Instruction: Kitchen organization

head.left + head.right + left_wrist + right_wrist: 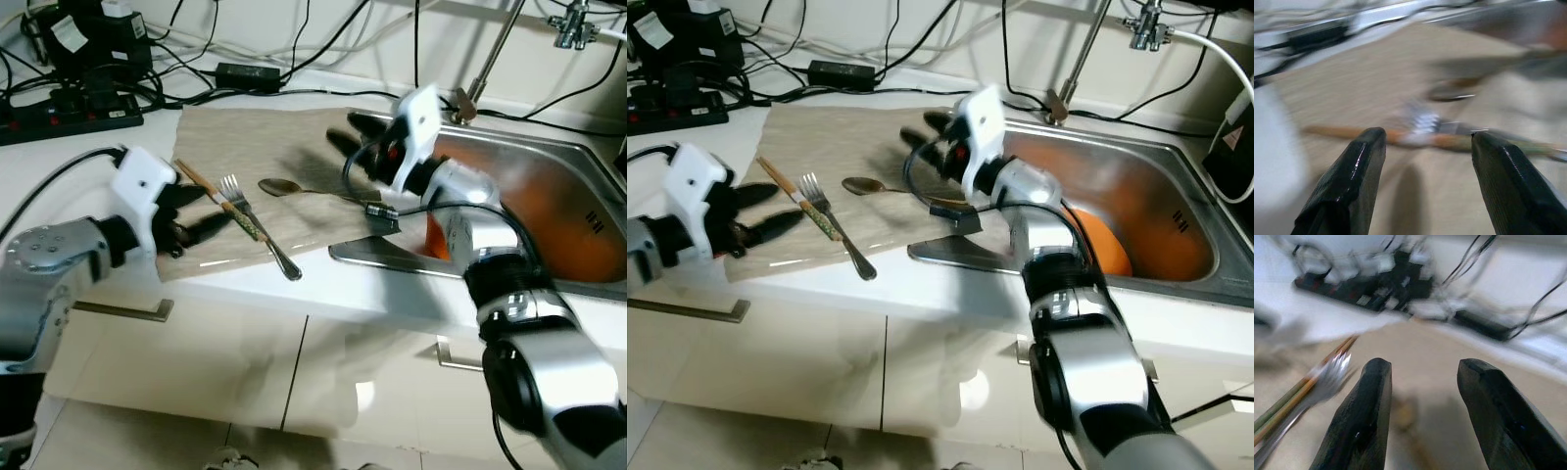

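A beige mat [265, 147] lies on the white counter beside the sink. On it rest a pair of wooden chopsticks [220, 201], a metal fork [257, 235] and a spoon [284, 186]. My left gripper [211, 211] is open at the mat's left edge, its fingertips close to the chopsticks and the fork's tines; the left wrist view is blurred, with the chopsticks [1400, 137] just beyond the fingers. My right gripper [345, 132] is open above the far right part of the mat, behind the spoon, holding nothing. Its wrist view is blurred too, with the fork [1327, 377] off to one side.
A steel sink [549, 157] with an orange bowl [573, 230] inside sits to the right, its faucet [490, 54] behind. A power strip [69, 113], an adapter [250, 73] and several cables crowd the back of the counter. Cabinet doors lie below the counter's edge.
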`<state>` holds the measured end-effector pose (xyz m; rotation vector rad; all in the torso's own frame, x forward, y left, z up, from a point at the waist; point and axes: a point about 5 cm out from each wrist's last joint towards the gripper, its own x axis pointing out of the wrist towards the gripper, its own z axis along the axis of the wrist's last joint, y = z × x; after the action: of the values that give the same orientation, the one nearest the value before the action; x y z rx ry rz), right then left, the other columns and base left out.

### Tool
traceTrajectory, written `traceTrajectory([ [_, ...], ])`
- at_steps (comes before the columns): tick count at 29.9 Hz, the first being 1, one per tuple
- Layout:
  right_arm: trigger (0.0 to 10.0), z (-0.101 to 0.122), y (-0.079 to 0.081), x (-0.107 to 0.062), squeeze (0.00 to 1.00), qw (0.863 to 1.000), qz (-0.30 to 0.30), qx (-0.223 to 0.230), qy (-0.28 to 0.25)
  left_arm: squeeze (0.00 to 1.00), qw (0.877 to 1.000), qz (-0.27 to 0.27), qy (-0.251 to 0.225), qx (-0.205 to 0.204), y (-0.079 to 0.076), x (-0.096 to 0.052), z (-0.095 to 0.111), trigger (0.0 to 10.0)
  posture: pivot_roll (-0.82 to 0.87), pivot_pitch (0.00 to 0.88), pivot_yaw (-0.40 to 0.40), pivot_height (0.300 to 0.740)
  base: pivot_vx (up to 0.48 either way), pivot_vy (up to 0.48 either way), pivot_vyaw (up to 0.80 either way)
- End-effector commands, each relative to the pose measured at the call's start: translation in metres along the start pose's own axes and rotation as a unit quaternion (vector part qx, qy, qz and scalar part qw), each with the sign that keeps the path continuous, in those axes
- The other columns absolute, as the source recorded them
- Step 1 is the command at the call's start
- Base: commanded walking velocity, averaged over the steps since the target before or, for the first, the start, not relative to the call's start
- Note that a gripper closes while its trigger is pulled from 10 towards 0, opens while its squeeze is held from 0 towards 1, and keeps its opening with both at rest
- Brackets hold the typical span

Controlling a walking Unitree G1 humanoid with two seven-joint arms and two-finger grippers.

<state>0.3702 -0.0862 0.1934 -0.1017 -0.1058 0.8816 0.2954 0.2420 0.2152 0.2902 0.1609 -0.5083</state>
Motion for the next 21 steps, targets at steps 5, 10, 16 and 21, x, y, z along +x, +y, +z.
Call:
traceTrajectory([
  [5, 10.0, 0.003, 0.023, 0.008, 0.0, 0.999, 0.015, -0.003, 0.031, 0.0, 0.998, -0.051, -0.022, 0.006, -0.012, 0.005, 0.007, 10.0, 0.06, 0.0, -0.1, 0.74, 0.0, 0.0, 0.0],
  [10, 10.0, -0.008, 0.045, 0.016, 1.0, 0.997, 0.034, 0.039, 0.061, 0.0, 0.993, -0.118, -0.019, 0.004, -0.036, 0.008, -0.006, 10.0, 0.05, 0.0, -0.098, 0.74, 0.0, 0.0, 0.0],
  [16, 10.0, -0.013, 0.058, 0.032, 1.0, 0.99, 0.051, 0.06, 0.115, 0.0, 0.993, -0.113, 0.018, 0.02, -0.035, 0.005, -0.018, 10.0, 0.06, 0.007, -0.106, 0.74, 0.0, 0.0, 0.0],
  [21, 10.0, -0.014, 0.055, 0.045, 1.0, 0.985, 0.034, 0.051, 0.163, 0.0, 0.993, -0.103, 0.035, 0.04, -0.029, -0.002, -0.019, 10.0, 0.08, 0.012, -0.118, 0.74, 0.0, 0.0, 0.0],
])
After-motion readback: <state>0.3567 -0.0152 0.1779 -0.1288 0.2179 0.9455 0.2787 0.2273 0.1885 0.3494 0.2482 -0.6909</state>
